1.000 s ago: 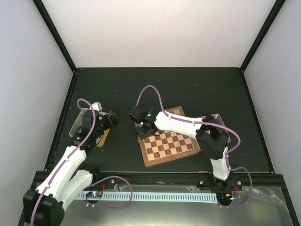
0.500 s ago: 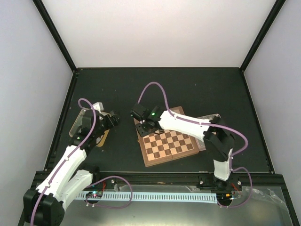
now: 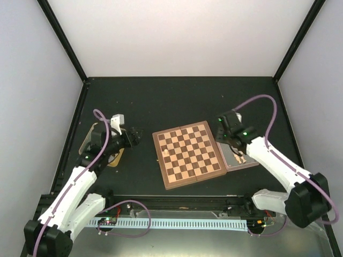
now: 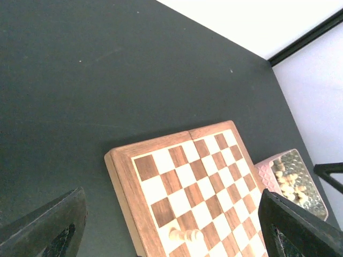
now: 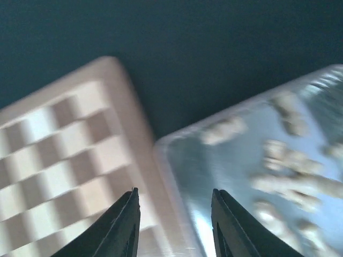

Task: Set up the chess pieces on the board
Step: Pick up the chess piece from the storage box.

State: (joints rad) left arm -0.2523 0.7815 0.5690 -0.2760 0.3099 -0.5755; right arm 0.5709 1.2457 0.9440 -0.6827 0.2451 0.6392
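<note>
The board (image 3: 188, 154) lies mid-table and also shows in the left wrist view (image 4: 206, 176) and, blurred, in the right wrist view (image 5: 59, 155). One pale chess piece (image 3: 166, 153) stands upright near the board's left edge; it also shows in the left wrist view (image 4: 185, 234). Several more pale pieces (image 5: 284, 160) sit in the clear tray (image 3: 239, 159) right of the board. My left gripper (image 3: 136, 134) is open and empty left of the board. My right gripper (image 3: 225, 135) is open and empty over the tray's far left corner. No dark pieces show.
A metal tin (image 3: 90, 140) with a gold part sits under my left arm at the table's left edge. The clear tray also shows in the left wrist view (image 4: 268, 170) and the right wrist view (image 5: 187, 176). Black frame posts mark the table's far corners.
My right arm has swung from the board's left side across to the clear tray. A pale piece now shows standing where that gripper was. My left gripper has shifted slightly right.
</note>
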